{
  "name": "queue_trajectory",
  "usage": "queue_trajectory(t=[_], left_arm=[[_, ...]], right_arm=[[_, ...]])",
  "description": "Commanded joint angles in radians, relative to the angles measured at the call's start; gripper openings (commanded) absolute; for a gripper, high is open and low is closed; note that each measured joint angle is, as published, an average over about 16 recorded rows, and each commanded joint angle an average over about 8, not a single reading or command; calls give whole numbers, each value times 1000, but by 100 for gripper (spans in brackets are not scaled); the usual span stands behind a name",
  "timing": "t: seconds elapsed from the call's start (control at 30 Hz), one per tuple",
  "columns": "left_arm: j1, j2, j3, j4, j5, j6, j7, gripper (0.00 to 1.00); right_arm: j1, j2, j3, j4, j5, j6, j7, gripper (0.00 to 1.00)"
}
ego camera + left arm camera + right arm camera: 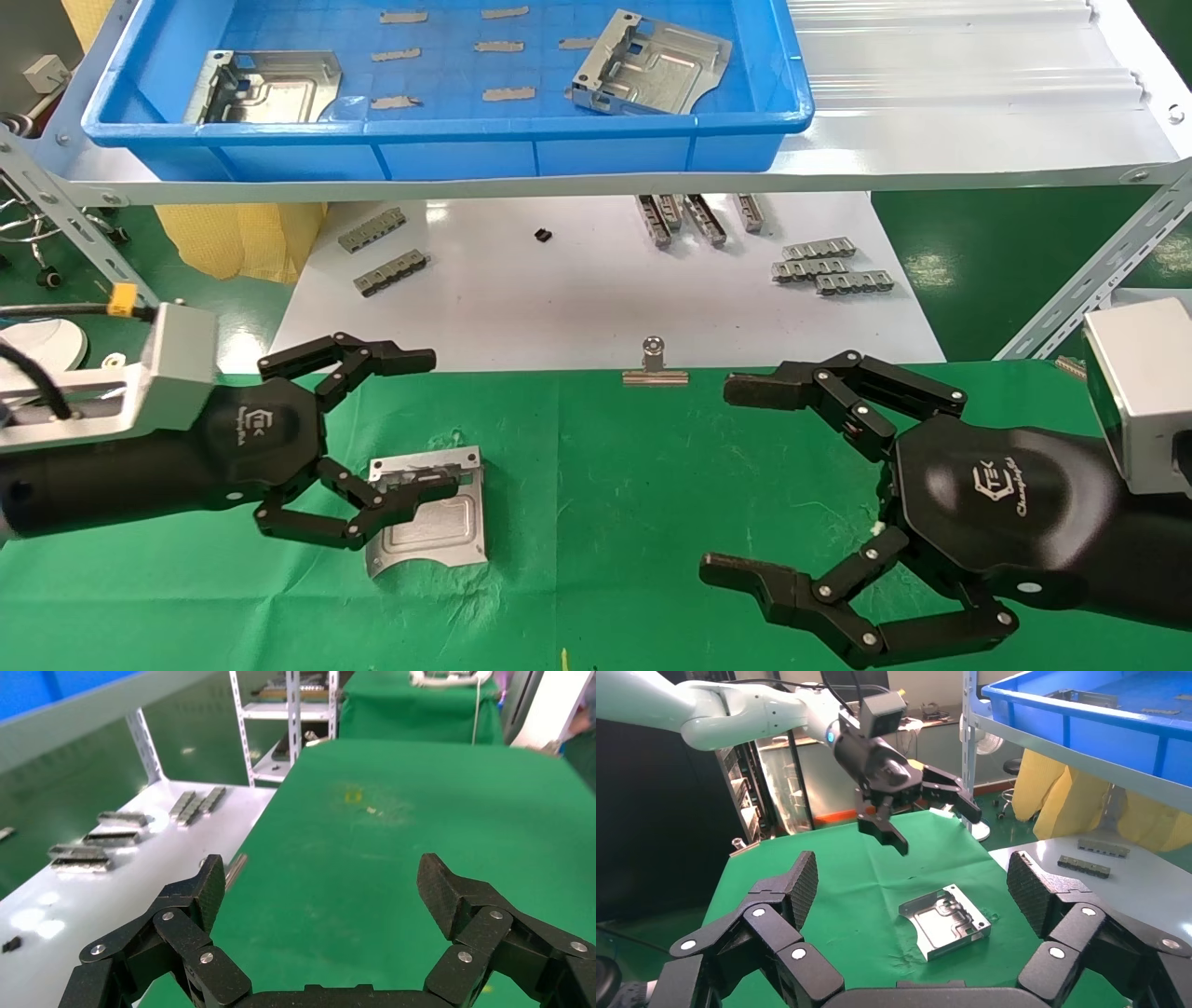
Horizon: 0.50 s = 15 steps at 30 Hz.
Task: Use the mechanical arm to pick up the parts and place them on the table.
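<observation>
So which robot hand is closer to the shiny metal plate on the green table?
The left tool. It hangs open right above the metal plate, not touching it, as the right wrist view shows. The right tool is open too, farther off across the green table.

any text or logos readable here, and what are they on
White hexagon logo with script beneath, on the right pincer's black hexagonal palm: reads roughly "TEK" and "Changingtek", not sharp enough to be sure.
The same logo on the left pincer's palm: too small to read.
Silver sheet-metal plate on the green cloth table: no text visible.
</observation>
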Motion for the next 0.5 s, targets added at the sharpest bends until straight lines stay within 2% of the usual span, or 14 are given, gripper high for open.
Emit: queue_trajectory(t=[0.03, 0.5], left_arm=[[20, -13, -15, -41, -15, -4, -26, 100], [158, -101, -121, -324, -117, -30, -209, 100]], right_arm=[[0, 0, 0, 0, 0, 0, 0, 100], [0, 0, 0, 0, 0, 0, 0, 100]])
